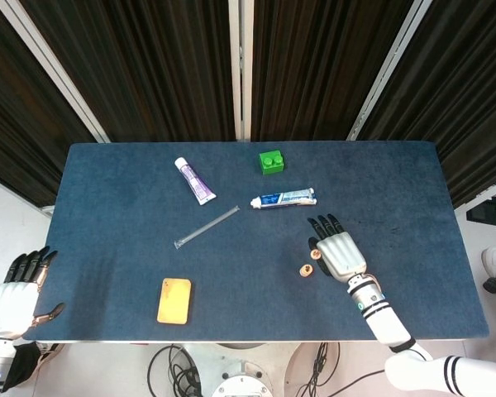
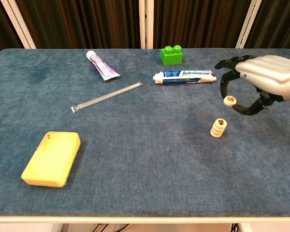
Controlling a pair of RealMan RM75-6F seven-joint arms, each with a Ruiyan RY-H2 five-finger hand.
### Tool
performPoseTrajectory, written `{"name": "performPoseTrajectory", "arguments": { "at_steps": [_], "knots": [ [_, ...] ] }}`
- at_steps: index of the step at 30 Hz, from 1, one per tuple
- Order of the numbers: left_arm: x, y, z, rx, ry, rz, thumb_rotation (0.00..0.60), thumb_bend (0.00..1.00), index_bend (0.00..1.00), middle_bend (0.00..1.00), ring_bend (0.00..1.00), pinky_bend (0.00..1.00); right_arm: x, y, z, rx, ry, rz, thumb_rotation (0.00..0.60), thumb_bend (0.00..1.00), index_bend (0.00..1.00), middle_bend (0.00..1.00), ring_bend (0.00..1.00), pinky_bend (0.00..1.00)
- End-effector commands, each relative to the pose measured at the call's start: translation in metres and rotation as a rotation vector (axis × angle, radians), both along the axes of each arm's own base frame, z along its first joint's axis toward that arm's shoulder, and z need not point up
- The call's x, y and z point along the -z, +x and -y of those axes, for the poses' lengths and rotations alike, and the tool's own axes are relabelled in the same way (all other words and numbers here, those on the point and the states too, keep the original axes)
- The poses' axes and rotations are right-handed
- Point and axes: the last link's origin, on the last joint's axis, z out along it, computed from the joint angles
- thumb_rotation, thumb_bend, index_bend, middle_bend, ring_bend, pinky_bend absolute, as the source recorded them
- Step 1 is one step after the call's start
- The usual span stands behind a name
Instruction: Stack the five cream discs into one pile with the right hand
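Observation:
A short pile of cream discs [image 2: 218,128] [image 1: 306,270] stands on the blue table, right of centre. My right hand [image 2: 261,77] [image 1: 337,251] hovers just right of and above the pile, pinching one more cream disc [image 2: 229,100] [image 1: 313,254] between thumb and a finger, the other fingers spread. The held disc hangs slightly up and right of the pile, apart from it. My left hand [image 1: 16,294] stays off the table's left front corner, holding nothing, fingers loosely apart.
A yellow sponge [image 2: 52,157] lies front left. A clear tube [image 2: 106,96], a purple-and-white tube [image 2: 101,65], a toothpaste tube [image 2: 184,76] and a green brick [image 2: 171,54] lie across the far half of the table [image 2: 145,183].

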Motion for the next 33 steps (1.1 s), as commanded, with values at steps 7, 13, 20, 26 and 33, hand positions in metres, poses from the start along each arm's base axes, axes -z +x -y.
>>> {"name": "performPoseTrajectory", "arguments": {
  "at_steps": [7, 13, 20, 26, 33],
  "knots": [
    [-0.001, -0.003, 0.002, -0.004, 0.003, 0.008, 0.600, 0.19, 0.00, 0.00, 0.00, 0.00, 0.011, 0.002, -0.012, -0.018, 0.049, -0.057, 0.600, 0.33, 0.50, 0.07, 0.00, 0.00],
    [0.000, -0.004, 0.001, -0.004, 0.003, 0.012, 0.600, 0.19, 0.00, 0.00, 0.00, 0.00, 0.015, 0.002, -0.014, -0.019, 0.063, -0.068, 0.600, 0.33, 0.50, 0.07, 0.00, 0.00],
    [-0.001, -0.004, 0.001, -0.001, 0.006, 0.011, 0.600, 0.19, 0.00, 0.00, 0.00, 0.00, 0.019, 0.004, -0.014, -0.020, 0.069, -0.065, 0.600, 0.33, 0.50, 0.06, 0.00, 0.00],
    [-0.002, -0.004, 0.001, -0.002, 0.007, 0.012, 0.600, 0.19, 0.00, 0.00, 0.00, 0.00, 0.019, 0.004, -0.013, -0.020, 0.067, -0.066, 0.600, 0.33, 0.48, 0.06, 0.00, 0.00],
    [-0.002, -0.004, 0.001, -0.001, 0.009, 0.011, 0.600, 0.19, 0.00, 0.00, 0.00, 0.00, 0.019, 0.004, -0.014, -0.017, 0.072, -0.070, 0.600, 0.31, 0.44, 0.05, 0.00, 0.00]
  ]
}}
